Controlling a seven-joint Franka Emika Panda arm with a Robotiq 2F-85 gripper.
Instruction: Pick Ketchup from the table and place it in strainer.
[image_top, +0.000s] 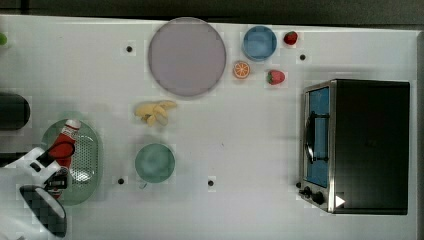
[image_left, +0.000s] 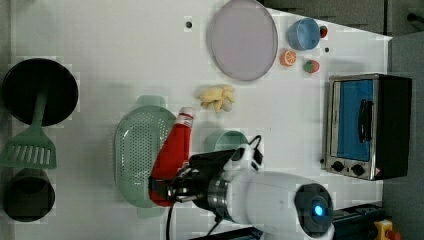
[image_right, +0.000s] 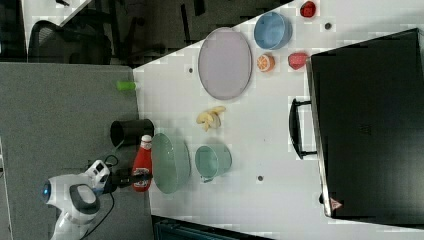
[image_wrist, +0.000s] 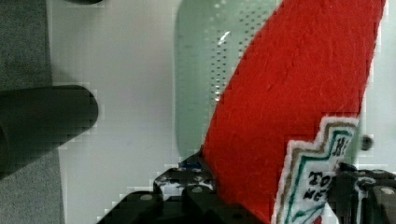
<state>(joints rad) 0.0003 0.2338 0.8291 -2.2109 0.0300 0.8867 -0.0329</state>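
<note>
The Ketchup (image_top: 64, 142), a slim red bottle with a white cap, is held at its lower end by my gripper (image_top: 52, 172), which is shut on it. In the top view the bottle lies tilted over the pale mint strainer (image_top: 89, 160) at the table's left end, cap pointing away from the arm. In the left view the Ketchup (image_left: 175, 147) overlaps the right rim of the strainer (image_left: 135, 150), with the gripper (image_left: 167, 192) below it. The wrist view has the Ketchup (image_wrist: 299, 93) between the two black fingers (image_wrist: 187, 191), and the strainer's dotted bottom (image_wrist: 205, 60) behind it.
A round green bowl (image_top: 155, 162) stands close to the strainer on the top view's right. Bananas (image_top: 156, 112), a lilac plate (image_top: 187, 56), a blue bowl (image_top: 259, 43), an orange half (image_top: 241, 69) and strawberries (image_top: 275, 77) lie further off. A toaster oven (image_top: 357, 145) occupies the far end. A black cup (image_top: 12, 111) stands beside the strainer.
</note>
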